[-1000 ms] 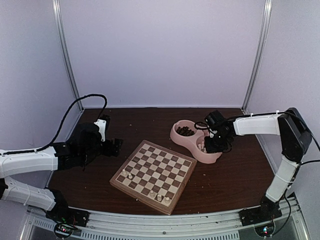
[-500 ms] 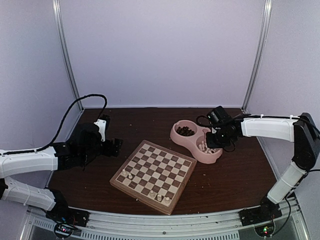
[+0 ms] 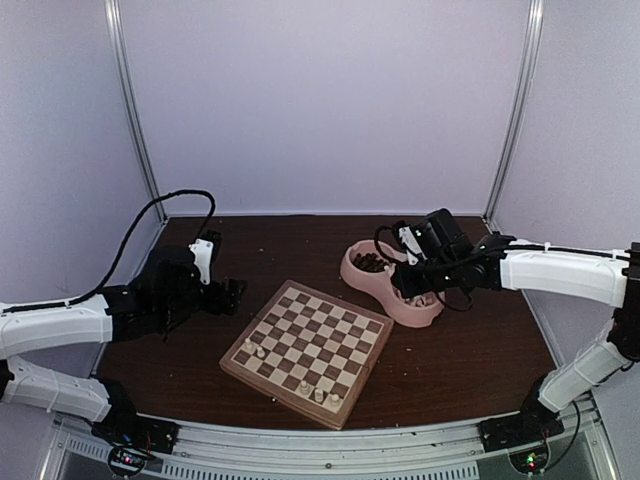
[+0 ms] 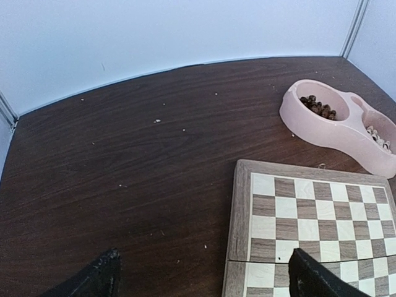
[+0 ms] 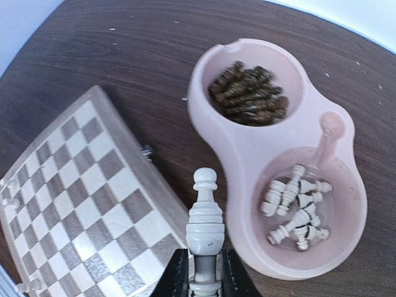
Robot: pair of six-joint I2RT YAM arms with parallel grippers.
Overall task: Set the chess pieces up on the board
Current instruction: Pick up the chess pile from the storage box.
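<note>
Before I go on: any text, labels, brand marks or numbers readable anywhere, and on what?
None readable.
The board shows no letters or numbers on its rim.
The pink bowl bears no marking.
The cream chess piece in the right gripper is plain.

The board [image 4: 297, 216] runs off the frame's lower left; the base of the piece [image 5: 204, 216] hides inside the right gripper [image 5: 204, 263].

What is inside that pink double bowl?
One compartment of the pink bowl holds a heap of dark brown chess pieces. The other holds several pale cream chess pieces lying on their sides. Whatever lies under the dark heap is covered.
</note>
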